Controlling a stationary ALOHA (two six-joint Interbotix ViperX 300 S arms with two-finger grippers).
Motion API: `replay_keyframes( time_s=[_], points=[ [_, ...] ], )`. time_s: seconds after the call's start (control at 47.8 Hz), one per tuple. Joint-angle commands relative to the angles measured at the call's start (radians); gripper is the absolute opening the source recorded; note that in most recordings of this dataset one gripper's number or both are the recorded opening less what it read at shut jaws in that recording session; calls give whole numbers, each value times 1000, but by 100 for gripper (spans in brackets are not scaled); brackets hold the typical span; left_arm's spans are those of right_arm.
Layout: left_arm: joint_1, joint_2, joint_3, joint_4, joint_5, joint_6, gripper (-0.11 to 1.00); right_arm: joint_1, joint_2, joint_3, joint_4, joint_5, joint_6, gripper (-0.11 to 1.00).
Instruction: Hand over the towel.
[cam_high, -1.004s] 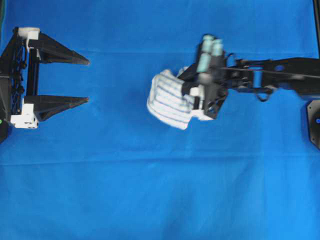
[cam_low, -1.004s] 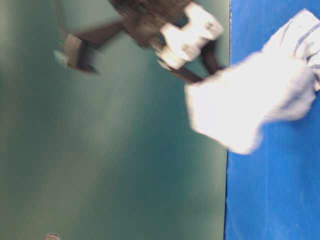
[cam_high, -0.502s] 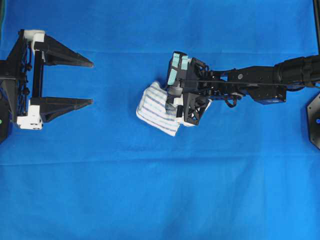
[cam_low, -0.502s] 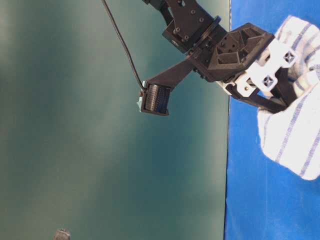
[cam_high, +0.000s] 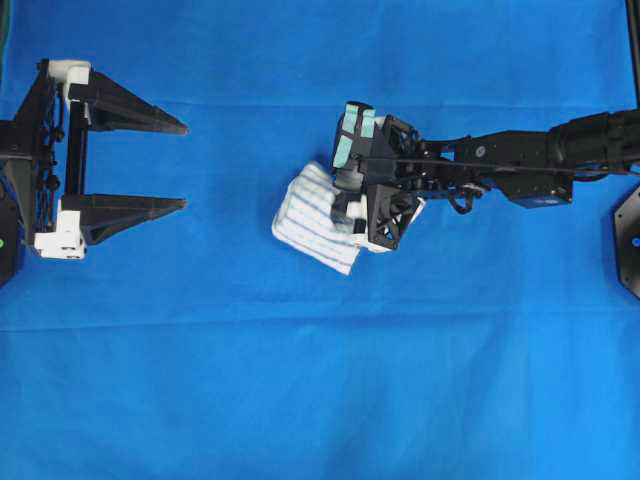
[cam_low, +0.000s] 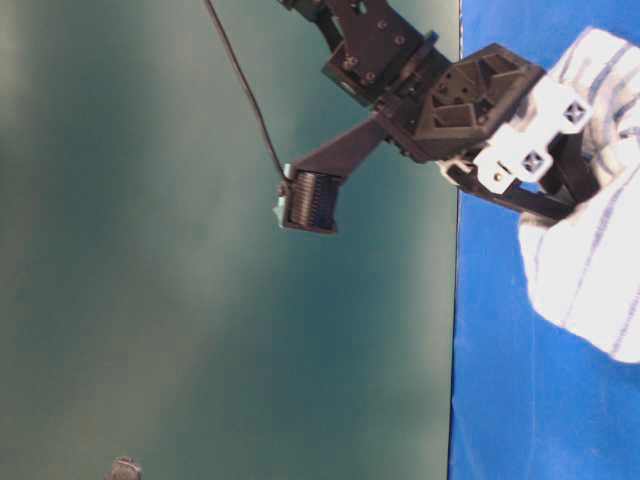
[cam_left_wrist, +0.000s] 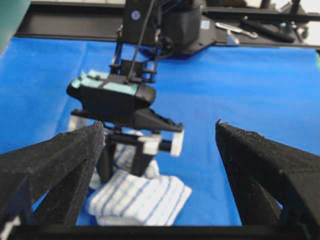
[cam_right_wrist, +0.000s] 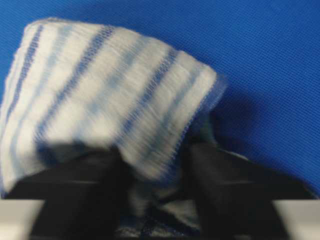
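Note:
The towel (cam_high: 315, 215), white with thin blue stripes, sits bunched near the middle of the blue cloth (cam_high: 300, 400). My right gripper (cam_high: 345, 210) reaches in from the right, its fingers pointing down into the towel's right side. A fold of the towel (cam_right_wrist: 100, 85) sits between the two dark fingers (cam_right_wrist: 235, 190) in the blurred right wrist view. The side view shows the towel (cam_low: 590, 270) resting on the blue cloth at the fingers. My left gripper (cam_high: 185, 166) stands wide open at the far left, well apart from the towel (cam_left_wrist: 140, 200), which shows between its fingers (cam_left_wrist: 75, 155).
The blue cloth covers the whole table. The right arm's base (cam_high: 630, 240) sits at the right edge. A black frame with tools (cam_left_wrist: 250, 25) runs along the far side in the left wrist view. A green wall (cam_low: 200, 300) fills the side view's left.
My right gripper lowered the towel onto the blue cloth and is still moving. The left gripper stayed wide open and in place.

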Motion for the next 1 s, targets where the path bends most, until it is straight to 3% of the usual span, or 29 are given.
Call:
replay_keyframes(
  time_s=[0.0,0.063,0.397,0.607,0.983],
  points=[
    [-3,-2,-15,2,-9,2,90,3,-81,3,3,3,2,64],
    [-3,-2,-17,0,-11,0,90,5,-137,11,3,8,2,72],
    [-3,-2,-15,0,-14,0,89,17,-463,98,0,-6,0,70],
    [-3,-2,-14,2,-25,2,89,58,-638,199,-2,-152,-5,70],
    [-3,0,-5,0,-29,2,89,75,-713,279,-2,-262,-5,70]
  ],
)
